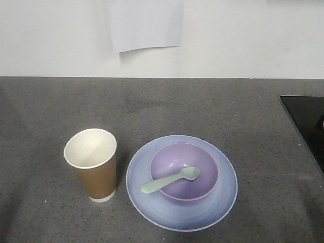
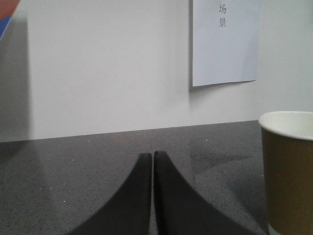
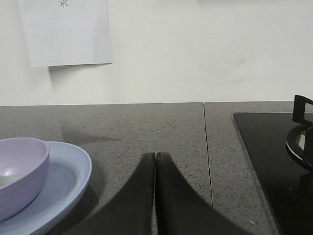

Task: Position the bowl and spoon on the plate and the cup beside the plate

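Held well above the counter, the left gripper [image 2: 153, 161] has its fingers pressed together and holds nothing; the right gripper [image 3: 155, 161] is the same. Just to the right of the left one stands the cup [image 2: 288, 171], close beside the plate [image 1: 147, 195]. Left of the right gripper, the bowl [image 3: 19, 169] sits on this plate, with the spoon [image 1: 169, 180] leaning inside it. I think a careless sideways move could knock the cup over.

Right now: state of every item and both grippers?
cup: upright, empty, beside the plate, apart from it
plate: flat on counter, holds the bowl
bowl: upright on plate
spoon: in bowl, handle over rim
left gripper: jaws shut, empty
right gripper: jaws shut, empty
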Controlling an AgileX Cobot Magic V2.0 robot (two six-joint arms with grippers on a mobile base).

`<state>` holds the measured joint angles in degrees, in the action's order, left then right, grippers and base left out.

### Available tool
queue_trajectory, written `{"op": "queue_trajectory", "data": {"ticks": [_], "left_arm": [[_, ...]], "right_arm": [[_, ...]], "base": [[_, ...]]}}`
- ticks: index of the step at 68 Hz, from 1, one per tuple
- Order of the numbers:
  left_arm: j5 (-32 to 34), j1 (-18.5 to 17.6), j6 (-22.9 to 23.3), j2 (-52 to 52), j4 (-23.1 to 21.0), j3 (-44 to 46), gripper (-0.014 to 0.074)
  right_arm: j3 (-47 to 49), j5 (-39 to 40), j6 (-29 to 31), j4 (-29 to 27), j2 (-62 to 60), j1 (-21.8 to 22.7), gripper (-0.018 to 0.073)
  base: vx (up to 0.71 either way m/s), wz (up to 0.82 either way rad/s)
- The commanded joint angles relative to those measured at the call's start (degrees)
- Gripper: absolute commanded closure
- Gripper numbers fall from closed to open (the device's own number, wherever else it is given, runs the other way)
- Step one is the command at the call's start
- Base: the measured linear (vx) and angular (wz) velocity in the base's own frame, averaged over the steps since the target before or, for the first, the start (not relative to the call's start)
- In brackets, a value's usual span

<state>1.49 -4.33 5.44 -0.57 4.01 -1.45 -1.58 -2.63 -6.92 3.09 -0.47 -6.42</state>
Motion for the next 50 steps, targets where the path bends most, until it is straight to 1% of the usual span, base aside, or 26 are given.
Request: {"op": "queue_trajectory", "data": {"ticks": [1,5,50], "left_arm": [[4.16,0.15,0.49,-0.85,-0.22,0.43,0.0604],[4.16,0.15,0.49,-0.85,-0.22,0.43,0.0604],[4.16,0.15,0.49,-0.85,-0.22,0.43,0.0604]], "right_arm": [[-0.27,4.64,0.29,0.41,-0.79,0.31,0.0570],[-0.27,4.40,-0.58,0.41,-0.79,0.31,0.0570],[-0.27,3.94,-0.58,0.58,-0.79,0.31,0.0570]], "base": [[0.00,0.00],[0.00,0.00],[0.00,0.00]]}}
